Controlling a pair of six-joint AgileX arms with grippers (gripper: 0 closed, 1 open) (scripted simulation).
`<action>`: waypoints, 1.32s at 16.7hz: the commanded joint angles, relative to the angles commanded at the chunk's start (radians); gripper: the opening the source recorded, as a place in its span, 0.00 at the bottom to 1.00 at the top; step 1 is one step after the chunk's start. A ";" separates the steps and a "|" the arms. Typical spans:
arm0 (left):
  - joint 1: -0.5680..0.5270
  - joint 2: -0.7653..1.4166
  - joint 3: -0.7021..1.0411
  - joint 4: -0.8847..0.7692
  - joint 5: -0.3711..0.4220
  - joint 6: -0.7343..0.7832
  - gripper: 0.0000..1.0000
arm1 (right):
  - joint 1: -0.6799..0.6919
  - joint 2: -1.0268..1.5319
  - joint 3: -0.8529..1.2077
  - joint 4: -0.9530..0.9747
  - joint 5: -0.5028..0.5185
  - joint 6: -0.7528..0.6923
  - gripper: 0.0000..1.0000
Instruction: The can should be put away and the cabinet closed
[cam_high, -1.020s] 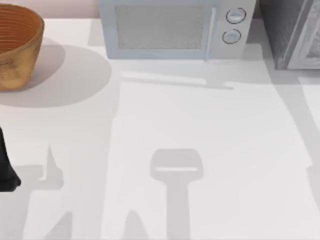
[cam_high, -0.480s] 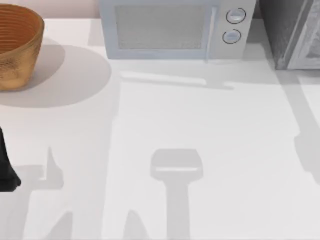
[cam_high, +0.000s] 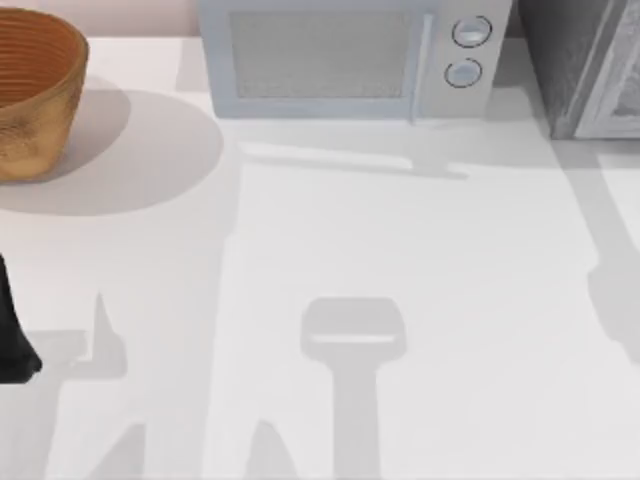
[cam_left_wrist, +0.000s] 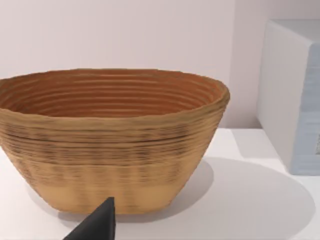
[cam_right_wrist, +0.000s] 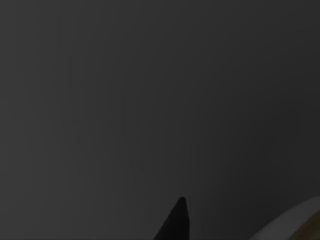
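Note:
The can is out of view. The grey cabinet (cam_high: 572, 62) stands at the table's far right corner, cut off by the frame's edge, so I cannot tell how its door stands. My left arm (cam_high: 12, 340) is parked at the table's left edge. In the left wrist view, my left gripper (cam_left_wrist: 100, 227) shows as a black tip a little short of the basket. The right wrist view is dark.
A woven brown basket (cam_high: 35, 90) sits at the far left, with nothing showing inside it (cam_left_wrist: 110, 95). A white microwave (cam_high: 345, 55) stands at the back middle, door shut. Arm shadows fall across the white table (cam_high: 400, 230).
The shadow at the table's right edge has slid a little to the left and further into view. My left arm, the basket and the microwave have not moved.

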 joint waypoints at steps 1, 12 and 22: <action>0.000 0.000 0.000 0.000 0.000 0.000 1.00 | 0.000 0.000 0.000 0.000 0.000 0.000 0.23; 0.000 0.000 0.000 0.000 0.000 0.000 1.00 | 0.000 0.000 0.000 0.000 0.000 0.000 1.00; 0.000 0.000 0.000 0.000 0.000 0.000 1.00 | -0.001 -0.009 -0.010 0.003 -0.001 0.000 1.00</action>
